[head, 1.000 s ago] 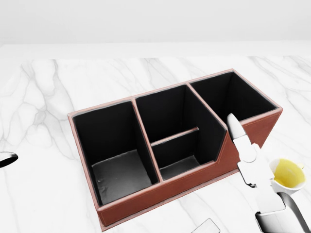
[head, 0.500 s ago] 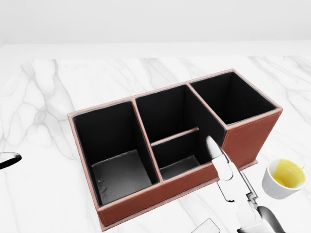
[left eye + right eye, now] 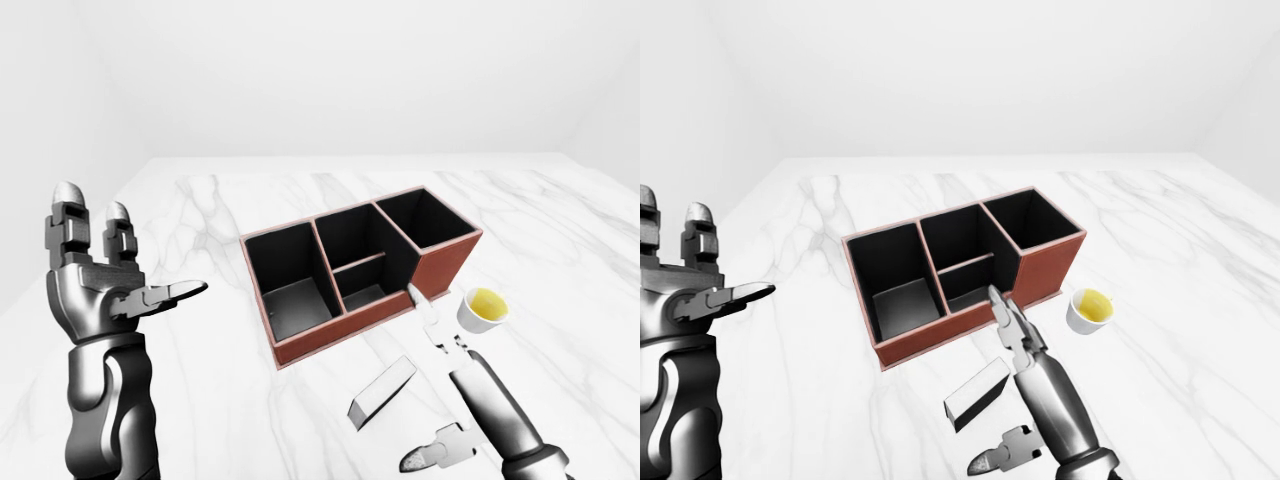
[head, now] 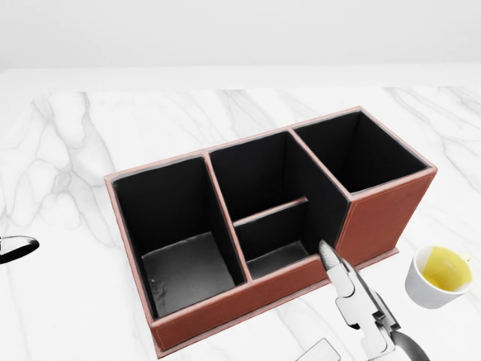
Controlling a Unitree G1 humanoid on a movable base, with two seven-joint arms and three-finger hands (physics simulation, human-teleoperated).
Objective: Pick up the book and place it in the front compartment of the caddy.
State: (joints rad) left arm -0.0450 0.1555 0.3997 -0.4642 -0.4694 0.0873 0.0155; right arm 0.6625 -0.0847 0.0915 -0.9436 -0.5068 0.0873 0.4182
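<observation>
White-veined marble forms the table [image 3: 560, 230] on which a reddish-brown leather caddy [image 3: 445, 262] with a black lining is set, together with a small white cup [image 3: 484, 309] of yellow liquid just beside its right end. The book [image 3: 382, 391] is seen lying flat on the table, below the caddy's long lower wall in the left-eye view and apart from it. It appears as a slim, pale grey block with a darker end face, turned diagonally; no title or cover detail can be made out. It is not held by either hand.

The right hand [image 3: 1012, 325] is shown outstretched above the table, its fingers spread and closed on nothing, the fingertips lying near the caddy's lower wall and the thumb [image 3: 1002, 455] splayed well below. The left hand [image 3: 105, 285] is raised at the far left of the left-eye view, fingers upright and apart, holding nothing.

The step in hand is judged to be the approach to the book. It would be done best if the right hand were brought over the book's long edges with the fingers kept wide, then lowered so that the thumb opposes the fingers across the narrow thickness. Because the book is thin and lies flat, a grip that is too shallow is likely to slip, and care is called for near the cup.
</observation>
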